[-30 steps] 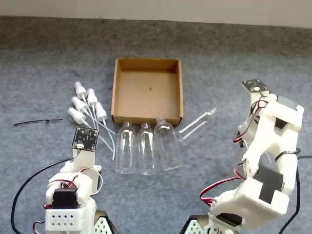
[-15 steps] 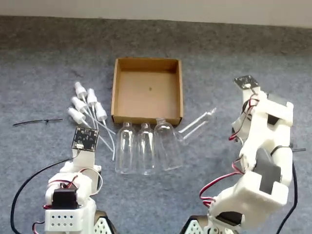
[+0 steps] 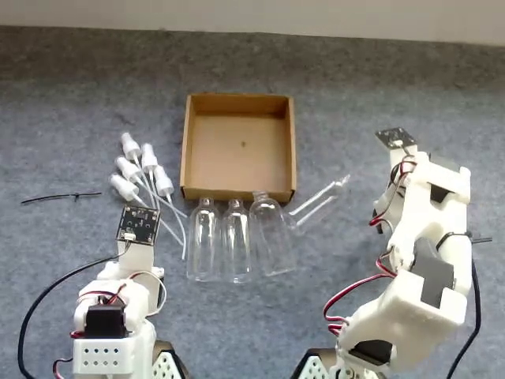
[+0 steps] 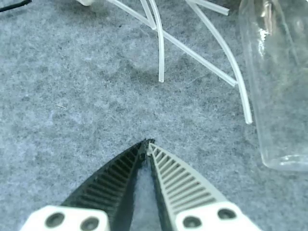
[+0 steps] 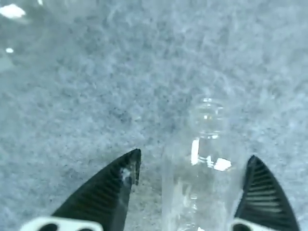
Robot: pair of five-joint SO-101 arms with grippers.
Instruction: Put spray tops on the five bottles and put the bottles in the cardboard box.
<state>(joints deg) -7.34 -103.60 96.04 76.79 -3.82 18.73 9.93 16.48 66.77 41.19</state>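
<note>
Grey felt (image 3: 79, 118) shows nothing finished: cardboard box (image 3: 186, 150) empty, spray tops (image 3: 163, 181) loose, bottles (image 3: 235, 237) bare; left gripper (image 4: 147, 143) pinched closed on nothing, right gripper (image 5: 193, 156) agape around one bottle (image 5: 206, 118).

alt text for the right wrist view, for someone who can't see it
The right gripper is open, with one dark finger on each side of a clear bottle that has no spray top. The bottle rests on grey felt.

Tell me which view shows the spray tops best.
The high view: the spray tops lie whole, heads and tubes, beside the cardboard box. The left wrist view catches just their tube ends; the right wrist view faces a separate bottle.
</note>
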